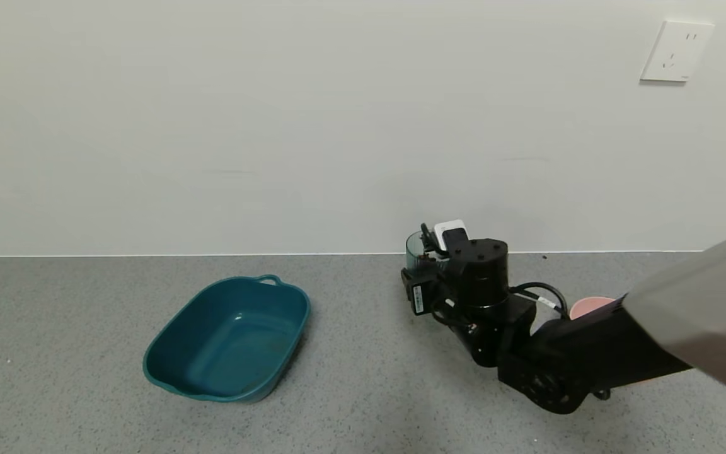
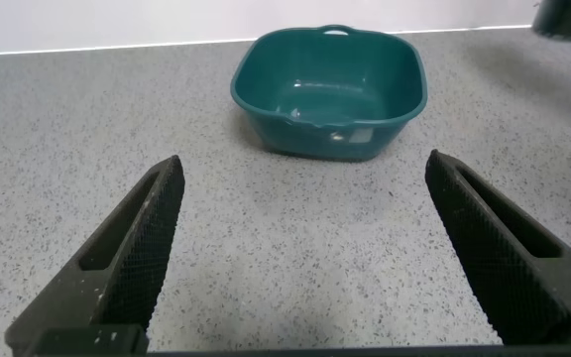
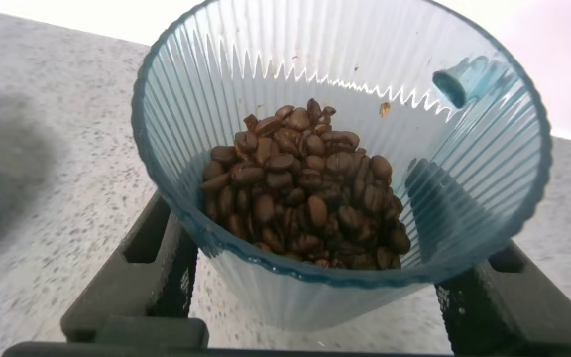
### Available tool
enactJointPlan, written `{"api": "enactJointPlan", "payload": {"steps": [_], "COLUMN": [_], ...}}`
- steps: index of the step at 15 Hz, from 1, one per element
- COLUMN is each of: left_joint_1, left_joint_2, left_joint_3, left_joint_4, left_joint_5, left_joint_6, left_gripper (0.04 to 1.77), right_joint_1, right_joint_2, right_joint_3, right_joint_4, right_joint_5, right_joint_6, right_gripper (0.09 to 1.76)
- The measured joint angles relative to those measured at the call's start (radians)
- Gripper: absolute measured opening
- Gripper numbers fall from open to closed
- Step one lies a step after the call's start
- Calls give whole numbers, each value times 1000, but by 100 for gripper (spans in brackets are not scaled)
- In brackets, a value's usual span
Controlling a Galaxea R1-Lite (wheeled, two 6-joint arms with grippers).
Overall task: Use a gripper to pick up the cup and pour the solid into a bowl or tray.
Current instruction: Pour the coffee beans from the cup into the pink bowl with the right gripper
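My right gripper (image 1: pixel 427 263) is shut on the ribbed blue-grey cup (image 1: pixel 414 251), near the back of the table by the wall. In the right wrist view the cup (image 3: pixel 266 89) sits between the two black fingers (image 3: pixel 132 283), which press on its sides. It holds a heap of dark brown beans (image 3: pixel 305 203). The cup is lifted clear of the table. The pale pink bowl (image 1: pixel 590 306) shows only as a rim behind my right arm. My left gripper (image 2: pixel 305 174) is open and empty above the table, out of the head view.
A dark teal tub with handles (image 1: pixel 230 340) stands at the left centre, empty; it also shows ahead of the left gripper in the left wrist view (image 2: pixel 330 89). The grey speckled table (image 1: pixel 363 391) ends at a white wall with a socket (image 1: pixel 677 52).
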Motion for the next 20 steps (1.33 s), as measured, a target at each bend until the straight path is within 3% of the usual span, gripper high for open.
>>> {"api": "enactJointPlan", "payload": {"steps": [8, 15, 20], "left_joint_1": [0, 0, 0], "left_joint_2": [0, 0, 0], "left_joint_3": [0, 0, 0], "left_joint_4": [0, 0, 0], "left_joint_5": [0, 0, 0], "left_joint_6": [0, 0, 0], "left_gripper": [175, 175, 175], "right_joint_1": [-184, -426, -631], "right_joint_2": [-348, -517, -561], "right_joint_3": [69, 267, 337], "right_joint_4": [262, 263, 269], "right_joint_5": [198, 357, 476], "right_joint_6": [-116, -300, -446], "right_gripper": [136, 136, 136]}}
